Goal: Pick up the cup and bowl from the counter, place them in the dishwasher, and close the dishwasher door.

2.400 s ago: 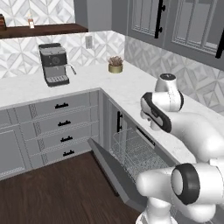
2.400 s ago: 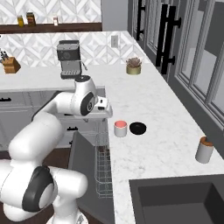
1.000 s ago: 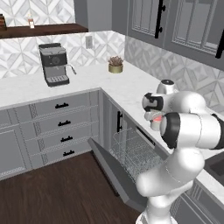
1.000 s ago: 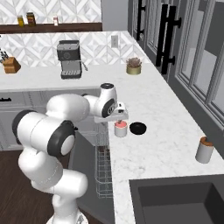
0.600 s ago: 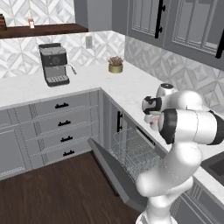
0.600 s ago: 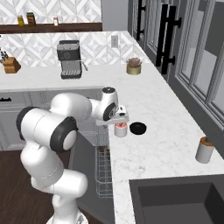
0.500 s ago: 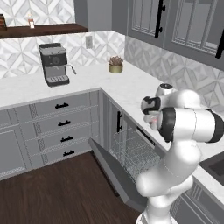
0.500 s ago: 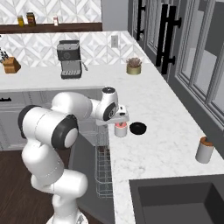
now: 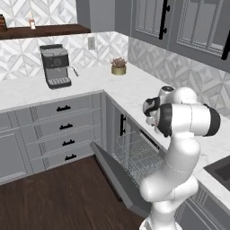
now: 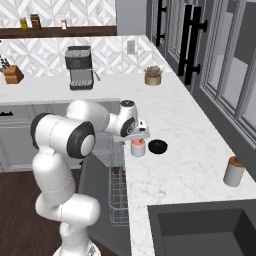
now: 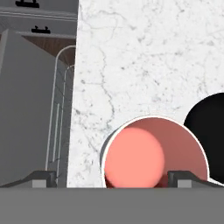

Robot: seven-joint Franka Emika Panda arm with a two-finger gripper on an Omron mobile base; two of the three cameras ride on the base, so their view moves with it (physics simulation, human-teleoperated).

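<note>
Since the earlier pics the arm has swung fwd and dropped — gripper now sits right over the cup, where before it hung back near the counter edge.

Fingers spread wide, nothing pinched. In the hand view the two fingertips stand one to the left and one over the open mouth of the cup, whose pink inside opens up between them; tips are apart from its rim, not touching as far as can be seen.

Counts: 1 cup, 1 black bowl, 1 soap bottle, 1 coffee machine, 1 potted plant.

Bowl lies just beside the cup, on the far side from the counter edge — outside the finger gap. In the hand view the bowl shows as a black round shape beyond one fingertip.

Dishwasher door is dropped open, wire rack visible inside the dishwasher, below and beside the fingers. Rack holds no cup or bowl that I can see.

Soap bottle is well apart from the fingers, near the sink.
</note>
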